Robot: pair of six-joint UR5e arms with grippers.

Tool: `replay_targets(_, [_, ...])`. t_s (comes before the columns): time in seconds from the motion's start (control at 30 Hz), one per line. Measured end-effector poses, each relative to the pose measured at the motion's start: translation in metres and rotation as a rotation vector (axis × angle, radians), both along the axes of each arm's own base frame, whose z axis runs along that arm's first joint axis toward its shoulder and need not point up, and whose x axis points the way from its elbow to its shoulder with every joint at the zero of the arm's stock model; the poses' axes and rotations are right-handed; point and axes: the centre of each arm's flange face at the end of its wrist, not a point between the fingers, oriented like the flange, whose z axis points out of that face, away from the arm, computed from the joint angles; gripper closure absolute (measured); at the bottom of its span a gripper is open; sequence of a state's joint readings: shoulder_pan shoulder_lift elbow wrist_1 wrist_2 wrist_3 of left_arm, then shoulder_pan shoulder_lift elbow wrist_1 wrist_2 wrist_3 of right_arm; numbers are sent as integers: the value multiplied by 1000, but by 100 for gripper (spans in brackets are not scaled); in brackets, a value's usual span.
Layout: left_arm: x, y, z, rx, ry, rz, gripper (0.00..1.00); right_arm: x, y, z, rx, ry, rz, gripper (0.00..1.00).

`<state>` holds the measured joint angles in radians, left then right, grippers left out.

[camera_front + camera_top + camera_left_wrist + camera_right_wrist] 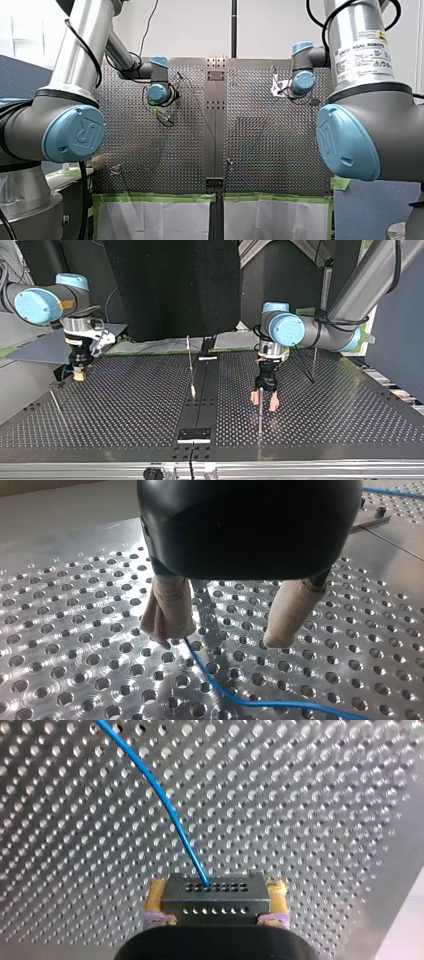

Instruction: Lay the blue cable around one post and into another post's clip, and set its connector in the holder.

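Cable (175,817) routing, seemingly at a late step: trailing as a thin, smooth, flexible blue line from small, drilled metal connector (215,892) across plate (75,645). Clamping connector by its ends in right gripper (216,896), yellow pads closed on it. Straddling cable with left gripper (221,637), soft beige pads (170,605) spread wide, holding nothing. Probably calling next for carrying connector to its holder with right gripper. Gleaming beneath, densely holed bright metal.
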<state>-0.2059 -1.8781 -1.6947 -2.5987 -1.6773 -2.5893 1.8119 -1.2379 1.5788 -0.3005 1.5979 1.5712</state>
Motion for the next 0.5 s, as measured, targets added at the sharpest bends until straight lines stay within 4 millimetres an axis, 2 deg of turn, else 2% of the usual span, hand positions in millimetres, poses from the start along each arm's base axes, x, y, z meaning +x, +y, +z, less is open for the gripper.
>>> replay_targets(0.27, [-1, -2, 0, 2, 0, -3, 0, -24, 9, 15, -37, -19, -33, 100])
replay_targets(0.5, [-2, -4, 0, 3, 0, -7, 0, -40, 9, 39, -125, -12, -58, 100])
